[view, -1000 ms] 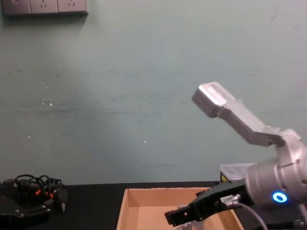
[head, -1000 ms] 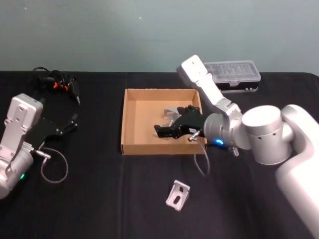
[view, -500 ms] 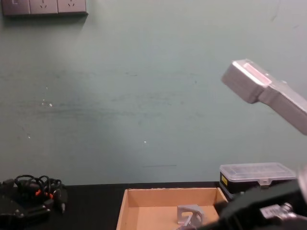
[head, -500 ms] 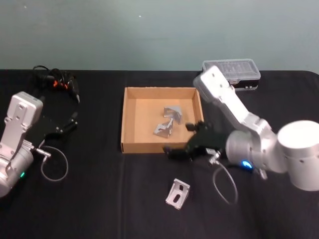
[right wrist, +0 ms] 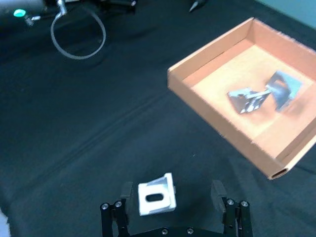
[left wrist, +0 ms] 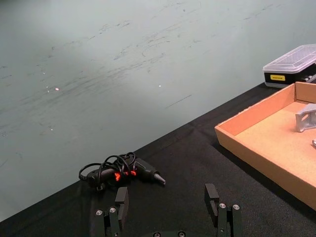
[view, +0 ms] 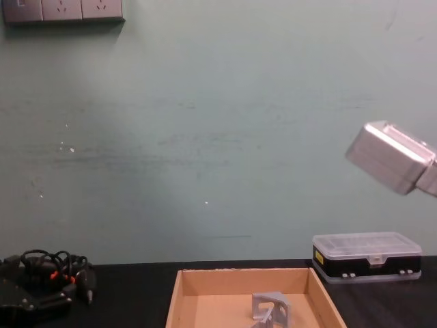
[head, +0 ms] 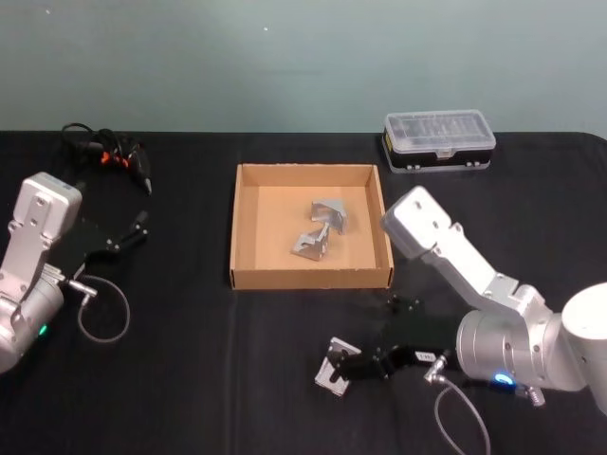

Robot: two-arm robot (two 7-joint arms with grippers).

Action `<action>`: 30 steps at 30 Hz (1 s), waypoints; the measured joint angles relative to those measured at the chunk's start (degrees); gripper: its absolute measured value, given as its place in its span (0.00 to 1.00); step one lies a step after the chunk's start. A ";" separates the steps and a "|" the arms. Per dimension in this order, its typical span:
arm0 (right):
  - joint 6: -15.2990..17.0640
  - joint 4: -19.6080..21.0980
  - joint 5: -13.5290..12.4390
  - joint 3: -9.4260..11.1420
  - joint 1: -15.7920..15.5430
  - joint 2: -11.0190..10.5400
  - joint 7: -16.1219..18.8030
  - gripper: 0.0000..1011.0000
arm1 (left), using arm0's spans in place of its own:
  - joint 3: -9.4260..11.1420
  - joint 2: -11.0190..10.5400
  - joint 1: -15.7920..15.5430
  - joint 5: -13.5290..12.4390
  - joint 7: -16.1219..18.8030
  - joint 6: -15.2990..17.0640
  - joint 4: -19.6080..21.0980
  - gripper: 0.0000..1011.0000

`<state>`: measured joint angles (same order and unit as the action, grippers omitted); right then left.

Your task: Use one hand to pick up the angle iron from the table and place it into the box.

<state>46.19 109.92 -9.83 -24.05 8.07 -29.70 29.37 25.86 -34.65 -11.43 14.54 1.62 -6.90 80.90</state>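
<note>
Left gripper (left wrist: 167,195): parked over the table's left side. Its two fingers stand wide apart with nothing between them. The frame's edge cuts them off below the tips in the left wrist view.
Cabled tool (head: 106,154): at the far left rear, a black pointed tool with orange marks in a tangle of cable. Its make is too small to tell.
Table (head: 190,379): flat and black under everything.
Box (head: 313,279): tan cardboard at the middle of the table. The chest view cuts off its front part at the bottom edge.
Rear angle iron (head: 331,214): inside the box, in its right half.
Front angle iron (head: 310,245): inside the box, just before the rear one. I cannot tell whether the two touch.
Loose angle iron (right wrist: 157,194): lying on the table in front of the box, toward its right end and well apart from it.
Right gripper (right wrist: 172,189): low over the table with fingers spread wide either side of the loose angle iron. The piece sits close to one finger with a clear gap to the other, and contact cannot be told. It is not clamped.
Silver joint (view: 390,158): part of the right arm, cut off by the chest view's right edge.
Plastic case (head: 439,140): at the right rear, apart from the box. Its contents under the clear lid are too small to make out.
</note>
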 joint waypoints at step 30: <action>2.43 -8.72 1.76 -5.44 5.10 4.08 -1.06 0.99 | 0.00 0.00 0.00 0.00 0.00 0.00 0.00 1.00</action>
<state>48.62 101.20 -8.07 -29.49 13.17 -25.62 28.31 25.86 -34.65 -11.43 14.55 1.62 -6.91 80.90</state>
